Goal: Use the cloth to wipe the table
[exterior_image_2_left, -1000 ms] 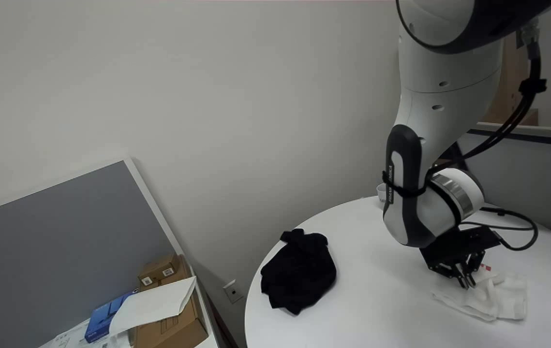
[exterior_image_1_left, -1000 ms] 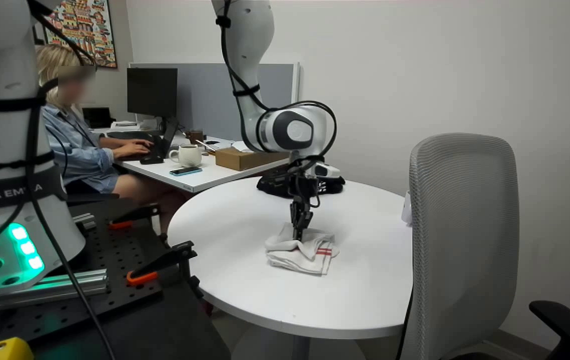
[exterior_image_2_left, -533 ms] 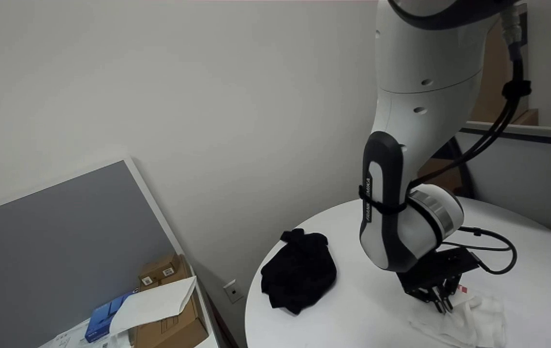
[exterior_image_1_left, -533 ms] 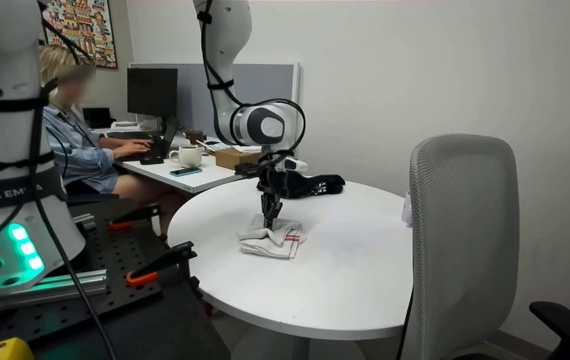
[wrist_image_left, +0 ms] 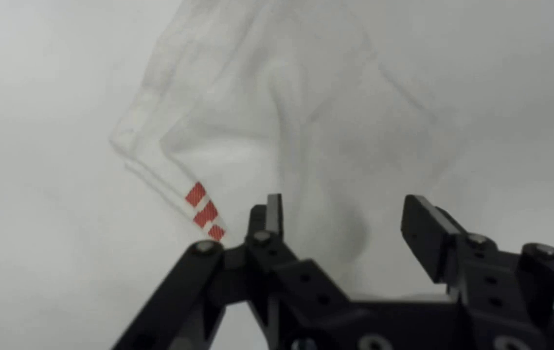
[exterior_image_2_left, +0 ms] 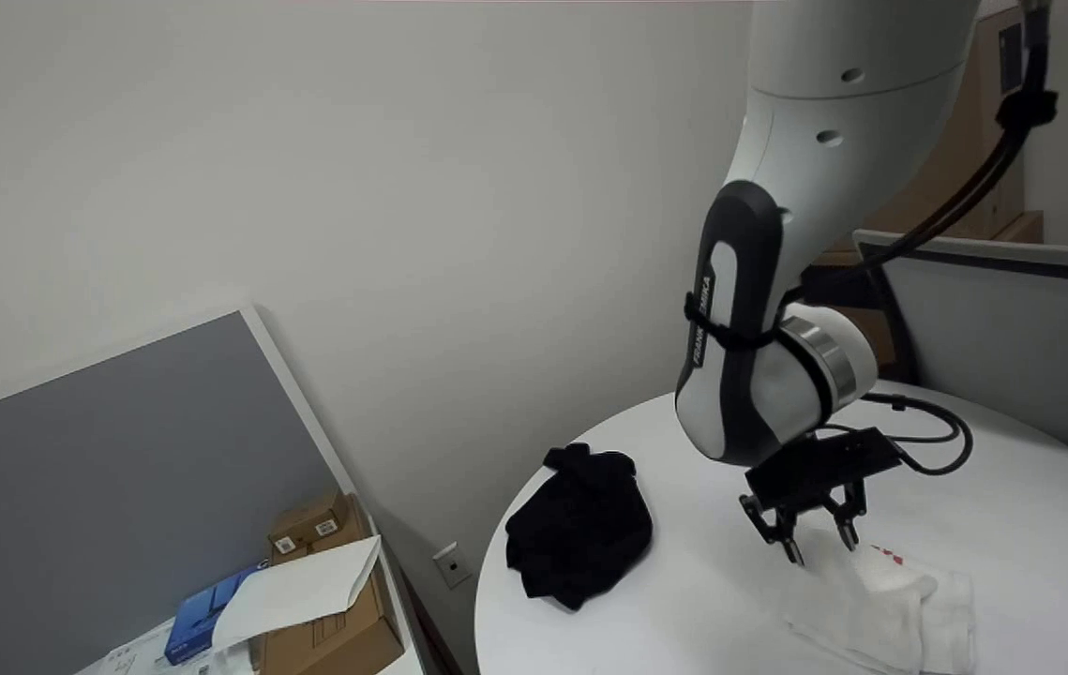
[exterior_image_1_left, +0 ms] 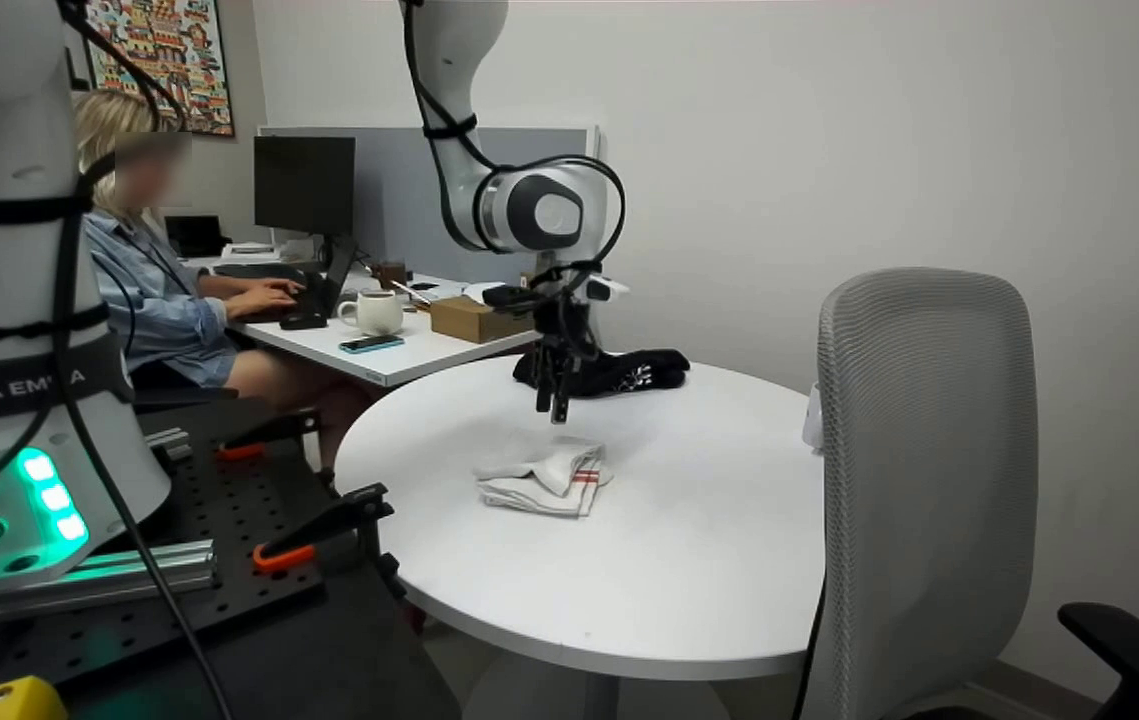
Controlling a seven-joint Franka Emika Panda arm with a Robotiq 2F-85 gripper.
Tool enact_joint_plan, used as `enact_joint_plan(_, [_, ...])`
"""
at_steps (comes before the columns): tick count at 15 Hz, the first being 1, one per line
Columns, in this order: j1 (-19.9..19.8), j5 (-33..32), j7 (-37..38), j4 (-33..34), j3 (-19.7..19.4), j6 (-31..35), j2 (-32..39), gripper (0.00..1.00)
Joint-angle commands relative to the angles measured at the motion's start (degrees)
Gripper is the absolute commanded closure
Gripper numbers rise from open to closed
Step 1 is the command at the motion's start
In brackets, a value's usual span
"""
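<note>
The white cloth (exterior_image_1_left: 539, 492) with red stripes lies crumpled and partly folded on the round white table (exterior_image_1_left: 709, 560). Above it, lifted clear of the fabric, hangs my gripper (exterior_image_1_left: 551, 410). Its fingers are spread apart with nothing between them, which an exterior view of the gripper (exterior_image_2_left: 822, 551) also shows. Looking down in the wrist view, I see the cloth (wrist_image_left: 238, 121) spread below and ahead of the gripper (wrist_image_left: 342, 209), the red stripes left of the left finger. Part of the cloth is hidden behind the gripper there.
A black cloth-like bundle (exterior_image_2_left: 580, 530) lies on the table near the wall. A grey mesh chair (exterior_image_1_left: 929, 470) stands against the table's edge. A desk with a mug (exterior_image_1_left: 372, 312), a phone and a cardboard box (exterior_image_1_left: 479, 318) adjoins it; a person sits there.
First the shut gripper and the cloth moved together toward the desk side. Since then the gripper has opened, let go of the cloth and risen; the cloth has stayed put.
</note>
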Motion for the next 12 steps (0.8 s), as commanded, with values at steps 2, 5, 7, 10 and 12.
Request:
enact_joint_plan(2, [-1.4, -2.4, 0.6, -5.1, -0.6, -5.6, -14.3, 0.01])
enact_joint_plan(5, [-2.4, -4.2, 1.1, -7.6, 0.5, -10.0, -22.7, 0.0])
enact_joint_plan(7, [-3.0, -4.6, 1.4, -8.9, 2.3, -13.8, -27.0, 0.0])
enact_joint_plan(10, [-4.8, -3.4, 1.2, -7.1, 4.7, -14.8, -26.0, 0.0])
enact_joint_plan(12, [-4.7, -3.2, 2.3, -8.6, 6.2, -16.4, -28.8, 0.0])
